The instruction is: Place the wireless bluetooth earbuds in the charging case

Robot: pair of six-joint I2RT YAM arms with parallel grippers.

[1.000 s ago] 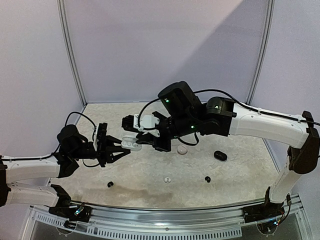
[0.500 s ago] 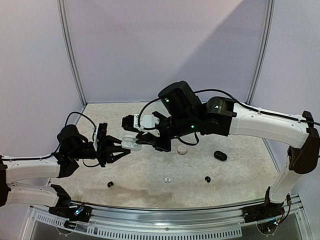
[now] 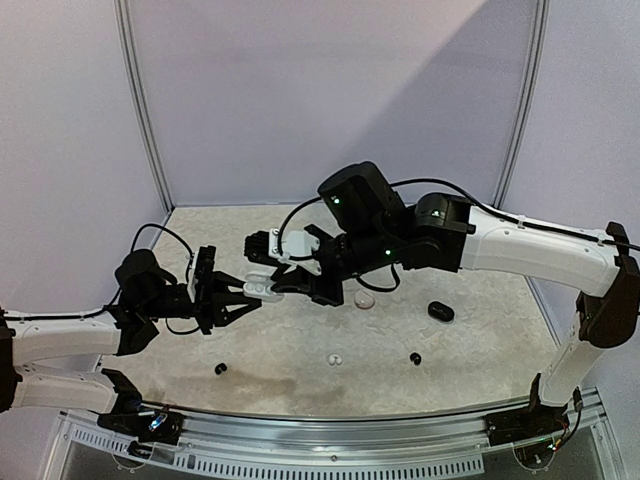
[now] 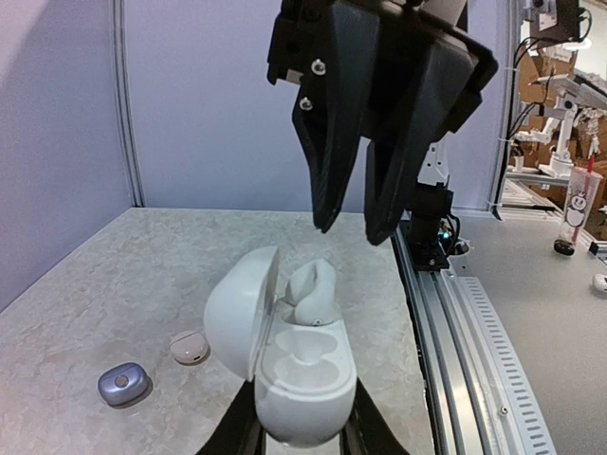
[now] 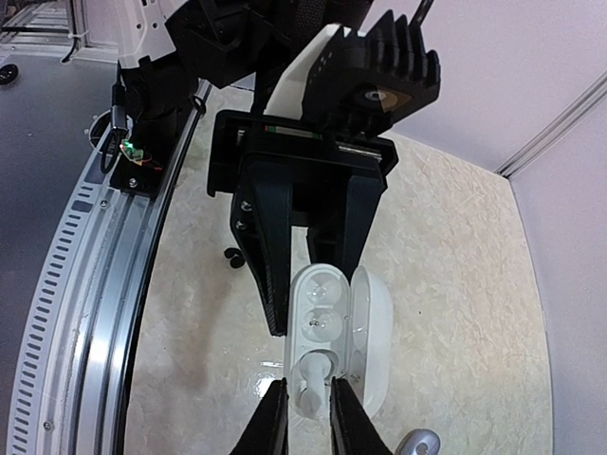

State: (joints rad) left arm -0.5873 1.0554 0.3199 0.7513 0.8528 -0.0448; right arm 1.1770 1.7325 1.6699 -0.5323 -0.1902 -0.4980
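I pinch the case (image 4: 296, 379) in my left gripper (image 4: 302, 431); my right gripper (image 4: 353, 230), narrowly parted at 12 o'clock of the tilted bud (image 4: 313, 289), could knock it out.

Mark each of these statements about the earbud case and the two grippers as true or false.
1. The left gripper grips the white charging case. True.
2. The case's lid is shut. False: it stands open.
3. Both sockets hold earbuds. False: one white earbud sits in the case, and the other socket is empty.
4. The right gripper hangs above the case, fingers pointing down. True.
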